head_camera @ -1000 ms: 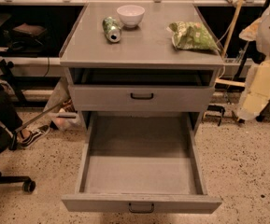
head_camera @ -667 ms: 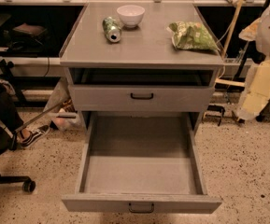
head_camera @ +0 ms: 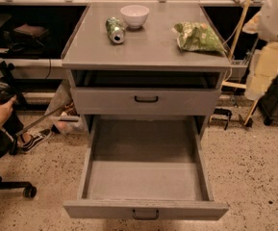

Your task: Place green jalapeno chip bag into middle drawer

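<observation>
Gripper (head_camera: 268, 67) well to the right of the white bowl (head_camera: 134, 16), beyond the cabinet's edge and apart from the bag; spread or pressed together, cannot tell. Green jalapeno chip bag (head_camera: 198, 36) lying flat on the same top, right of the bowl, on the arm's side and so probably an easy reach. Green can (head_camera: 115, 30) on its side just left of the bowl, out of the way. Middle drawer (head_camera: 145, 179) pulled out below and in front of the bowl, presumably open to take the bag from above.

Chip bag (head_camera: 198, 36) on cabinet top (head_camera: 148, 49), mid drawer (head_camera: 145, 182) open, claw (head_camera: 267, 71) far R.
</observation>
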`<state>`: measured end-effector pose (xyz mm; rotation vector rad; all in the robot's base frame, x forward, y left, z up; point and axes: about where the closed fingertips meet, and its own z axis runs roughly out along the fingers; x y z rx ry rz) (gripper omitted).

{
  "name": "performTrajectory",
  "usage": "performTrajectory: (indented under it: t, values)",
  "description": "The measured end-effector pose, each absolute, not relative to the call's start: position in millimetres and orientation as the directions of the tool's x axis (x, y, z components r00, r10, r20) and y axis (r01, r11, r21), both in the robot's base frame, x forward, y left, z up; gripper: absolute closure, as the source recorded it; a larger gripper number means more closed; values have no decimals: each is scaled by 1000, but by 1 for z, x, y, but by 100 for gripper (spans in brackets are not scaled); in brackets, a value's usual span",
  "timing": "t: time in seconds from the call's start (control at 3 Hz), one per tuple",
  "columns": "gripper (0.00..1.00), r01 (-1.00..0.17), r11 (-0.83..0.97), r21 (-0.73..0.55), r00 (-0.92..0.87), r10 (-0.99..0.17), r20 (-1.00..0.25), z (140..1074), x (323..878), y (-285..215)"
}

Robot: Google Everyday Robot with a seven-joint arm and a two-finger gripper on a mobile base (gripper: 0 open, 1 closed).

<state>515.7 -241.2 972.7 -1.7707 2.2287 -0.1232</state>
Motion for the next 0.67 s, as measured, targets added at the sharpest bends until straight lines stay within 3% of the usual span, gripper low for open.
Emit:
performTrajectory:
  t: [0.67]
  values:
    - [0, -967, 229, -116, -207, -962, -178, 917, 639, -227]
